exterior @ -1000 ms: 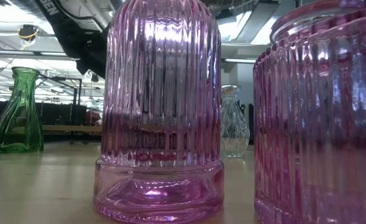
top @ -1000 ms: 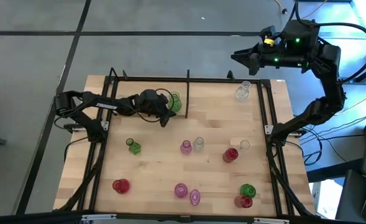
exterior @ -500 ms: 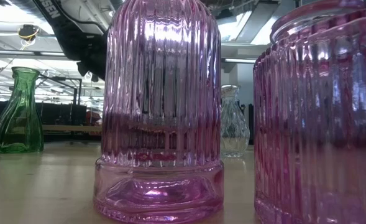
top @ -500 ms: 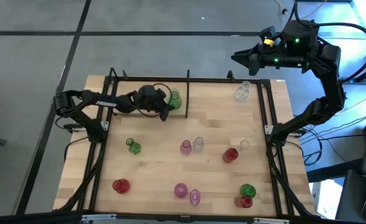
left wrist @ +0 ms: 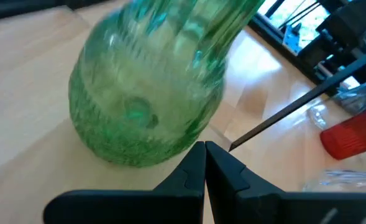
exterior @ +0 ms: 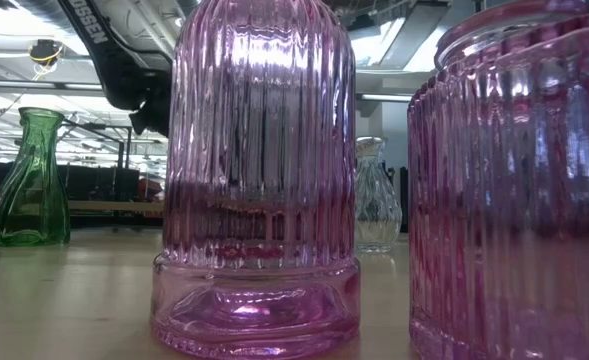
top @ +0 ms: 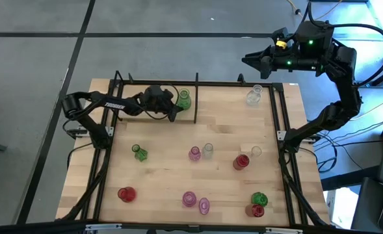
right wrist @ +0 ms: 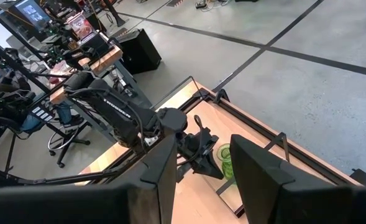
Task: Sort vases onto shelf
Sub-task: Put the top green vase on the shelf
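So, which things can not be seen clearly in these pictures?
- Low view: two pink vases close to the lens fill the frame and hide most of the table; the right one is cut off by the edge.
- Left wrist view: the green vase is blurred, its neck cut off by the top edge.
- High view: whether the left gripper, shut, touches that vase cannot be told.

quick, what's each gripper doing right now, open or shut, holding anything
Left gripper: shut, holding nothing, its tips beside the green vase on the shelf.
Right gripper: open and empty, raised beyond the table's far right corner.
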